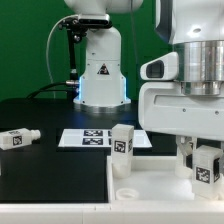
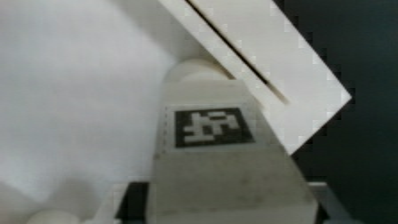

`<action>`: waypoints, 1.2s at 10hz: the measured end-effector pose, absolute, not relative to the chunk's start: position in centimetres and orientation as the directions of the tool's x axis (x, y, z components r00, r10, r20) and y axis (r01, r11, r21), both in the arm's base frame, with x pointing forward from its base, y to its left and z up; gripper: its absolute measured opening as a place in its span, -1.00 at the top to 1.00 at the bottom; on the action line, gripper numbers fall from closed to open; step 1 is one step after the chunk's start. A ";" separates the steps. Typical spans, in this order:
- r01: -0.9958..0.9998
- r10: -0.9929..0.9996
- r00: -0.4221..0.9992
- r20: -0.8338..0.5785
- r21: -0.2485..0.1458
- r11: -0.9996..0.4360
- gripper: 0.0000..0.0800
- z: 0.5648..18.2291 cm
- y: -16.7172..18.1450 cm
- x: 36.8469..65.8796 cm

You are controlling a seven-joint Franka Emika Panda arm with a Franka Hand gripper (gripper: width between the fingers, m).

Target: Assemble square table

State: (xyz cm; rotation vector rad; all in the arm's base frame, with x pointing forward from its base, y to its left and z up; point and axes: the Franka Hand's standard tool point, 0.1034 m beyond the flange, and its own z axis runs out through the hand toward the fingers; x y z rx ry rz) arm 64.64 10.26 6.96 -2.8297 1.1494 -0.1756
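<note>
our two-finger gripper (image 1: 205, 172) pinches a short chunky white plastic leg (image 2: 222, 150) that bears a black-and-white tag. the dark finger pads (image 2: 130, 200) press its sides. in the exterior view the held leg stands at four o'clock, in a corner of the white square plastic panel with raised rim (image 1: 80, 192). a second leg (image 1: 122, 150) stands upright on the panel near centre. a third leg (image 1: 18, 138) lies at nine o'clock on the black table (image 1: 40, 115), with the marker board (image 1: 88, 138) between them. we judge that if the held leg sits askew in the corner, it could tilt in the pinch or shove the panel.

Bright light, soft shadows, blurred wrist view
</note>
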 end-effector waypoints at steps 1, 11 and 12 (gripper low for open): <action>-0.689 -0.699 0.712 0.075 -0.119 -0.715 0.28 7.0 10.3 64.6; -0.982 -0.978 -0.153 -0.144 -0.088 0.167 0.28 7.0 10.6 63.9; -0.982 -0.977 -0.156 -0.144 -0.087 0.169 0.28 7.0 10.6 63.9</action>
